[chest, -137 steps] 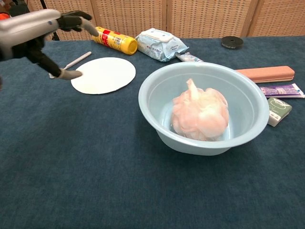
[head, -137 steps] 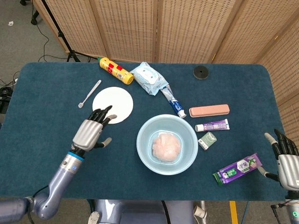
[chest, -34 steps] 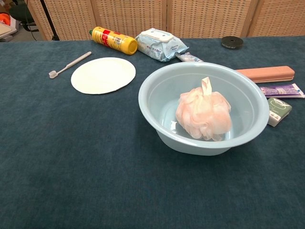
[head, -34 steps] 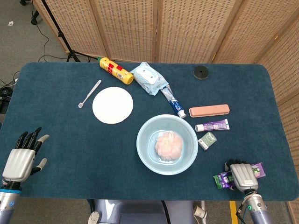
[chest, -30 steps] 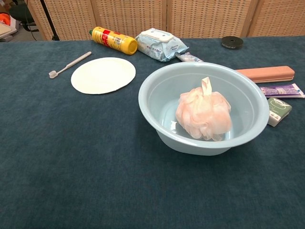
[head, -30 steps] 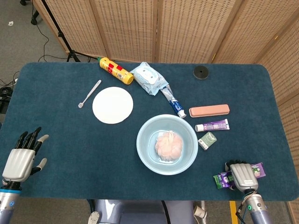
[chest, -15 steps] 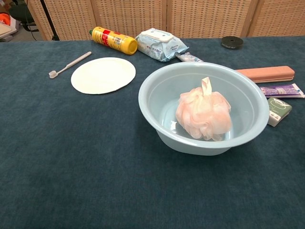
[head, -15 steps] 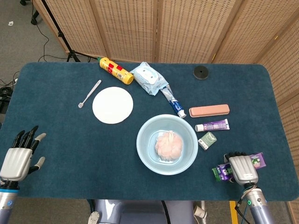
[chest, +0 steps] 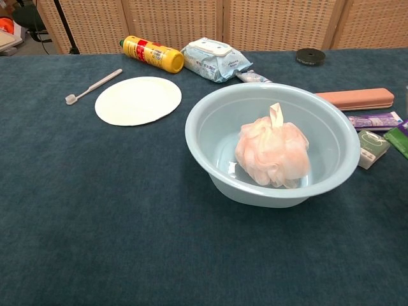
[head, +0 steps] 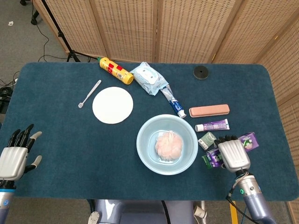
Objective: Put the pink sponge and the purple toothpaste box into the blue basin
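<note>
The pink sponge (head: 167,144) (chest: 272,155) lies inside the blue basin (head: 144,135) (chest: 210,108) at the table's middle. My right hand (head: 232,156) grips the purple toothpaste box (head: 247,140), lifted just right of the basin; the box's green end (chest: 400,139) pokes into the chest view's right edge. My left hand (head: 13,159) hovers open off the table's front left corner, fingers spread, holding nothing.
A small green box (head: 207,139) and a purple tube (head: 212,125) lie between the basin and my right hand. A pink case (head: 209,110), blue tube (head: 173,103), wipes pack (head: 148,77), yellow bottle (head: 116,70), white plate (head: 112,105), toothbrush (head: 89,94) and black disc (head: 201,72) lie further back.
My right hand closed on the purple toothpaste box and has raised it, carrying it left and back toward the basin. My left hand drew back to the front left corner.
</note>
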`<control>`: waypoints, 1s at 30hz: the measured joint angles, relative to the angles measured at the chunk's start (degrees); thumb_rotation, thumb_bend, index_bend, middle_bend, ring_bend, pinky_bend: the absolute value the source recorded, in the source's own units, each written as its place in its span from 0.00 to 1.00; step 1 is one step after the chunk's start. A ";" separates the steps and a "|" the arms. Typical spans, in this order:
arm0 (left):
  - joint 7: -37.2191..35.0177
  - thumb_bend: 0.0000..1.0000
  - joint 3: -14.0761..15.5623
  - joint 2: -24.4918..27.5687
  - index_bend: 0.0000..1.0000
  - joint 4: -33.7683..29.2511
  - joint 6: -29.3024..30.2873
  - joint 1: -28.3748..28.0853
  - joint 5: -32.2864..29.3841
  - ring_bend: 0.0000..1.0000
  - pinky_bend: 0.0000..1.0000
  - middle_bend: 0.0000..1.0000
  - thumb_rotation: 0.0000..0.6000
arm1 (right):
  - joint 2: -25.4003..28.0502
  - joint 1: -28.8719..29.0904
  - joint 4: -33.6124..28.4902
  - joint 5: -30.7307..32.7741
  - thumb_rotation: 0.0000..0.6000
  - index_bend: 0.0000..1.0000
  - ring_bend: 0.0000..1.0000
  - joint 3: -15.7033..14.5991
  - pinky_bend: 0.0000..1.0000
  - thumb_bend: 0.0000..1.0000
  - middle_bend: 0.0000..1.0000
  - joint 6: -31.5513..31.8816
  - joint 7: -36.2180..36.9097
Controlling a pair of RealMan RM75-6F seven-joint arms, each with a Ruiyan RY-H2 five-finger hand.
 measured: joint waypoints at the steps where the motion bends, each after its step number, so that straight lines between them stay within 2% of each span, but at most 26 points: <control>1: -0.11 0.29 -0.04 0.04 0.19 -0.03 -0.02 0.01 -0.05 0.11 0.07 0.00 1.00 | 0.05 0.65 -0.69 0.41 1.00 0.67 0.36 0.31 0.43 0.10 0.41 -0.18 -1.19; 9: -1.52 0.29 -0.16 0.61 0.19 -0.26 -0.33 0.06 -0.12 0.11 0.07 0.00 1.00 | -1.99 7.84 -5.59 8.33 1.00 0.67 0.36 3.34 0.43 0.09 0.41 -1.61 -11.48; 17: -2.44 0.29 -0.27 0.94 0.19 -0.33 -0.62 0.04 -0.19 0.11 0.07 0.00 1.00 | -9.15 14.09 -6.68 15.41 1.00 0.67 0.36 4.42 0.43 0.10 0.41 -0.82 -16.88; 21: -2.69 0.29 -0.46 0.93 0.19 0.02 -1.09 -0.02 -0.78 0.11 0.07 0.00 1.00 | -12.68 15.52 -7.02 16.32 1.00 0.67 0.36 4.03 0.43 0.09 0.40 0.73 -17.94; 24: -2.58 0.29 -0.51 0.79 0.19 0.16 -1.29 -0.07 -0.92 0.11 0.07 0.00 1.00 | -15.03 16.40 -7.41 16.52 1.00 0.66 0.34 3.25 0.43 0.07 0.35 2.12 -18.48; 26: -2.45 0.29 -0.52 0.74 0.19 0.17 -1.28 -0.07 -0.87 0.11 0.07 0.00 1.00 | -16.36 16.89 -7.68 16.52 1.00 0.61 0.29 2.71 0.43 0.05 0.29 3.13 -18.68; 30: -2.29 0.29 -0.60 0.56 0.19 0.20 -1.24 -0.03 -0.94 0.11 0.07 0.00 1.00 | -17.50 17.50 -8.15 16.65 1.00 0.45 0.13 2.06 0.40 0.05 0.15 4.84 -18.96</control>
